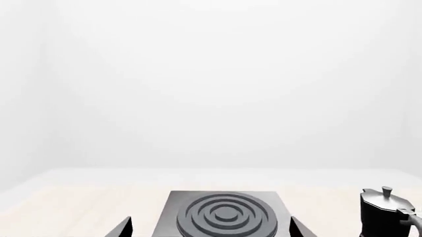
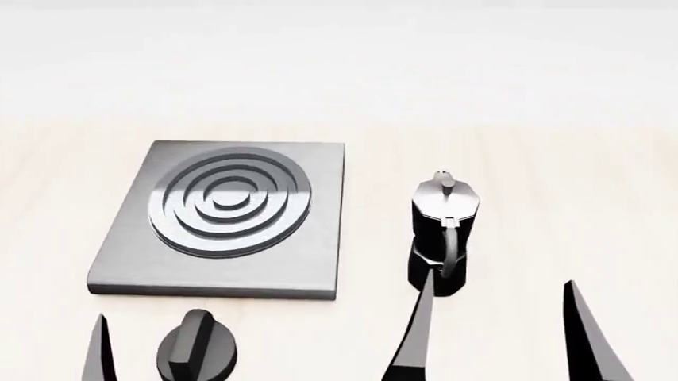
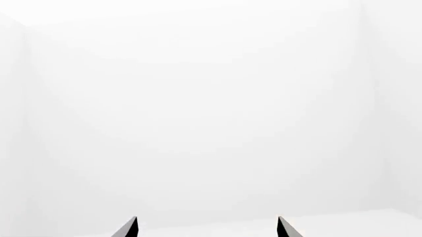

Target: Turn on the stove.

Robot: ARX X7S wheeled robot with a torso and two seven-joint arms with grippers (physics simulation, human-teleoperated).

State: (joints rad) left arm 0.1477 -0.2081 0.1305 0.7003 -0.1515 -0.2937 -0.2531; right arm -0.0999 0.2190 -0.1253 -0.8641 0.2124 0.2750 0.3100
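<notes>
The stove is a flat grey metal slab with raised concentric burner rings, lying left of centre on the pale table. Its black ridged knob stands apart, just in front of the slab's near edge. My left gripper is open and empty. It faces the stove from the near side, and the knob is out of the left wrist view. In the head view only one left fingertip shows, left of the knob and apart from it. My right gripper is open and empty near the table's front right.
A black-and-silver moka pot stands right of the stove, just beyond my right gripper's left finger, and also shows in the left wrist view. The right wrist view shows the right gripper against white wall.
</notes>
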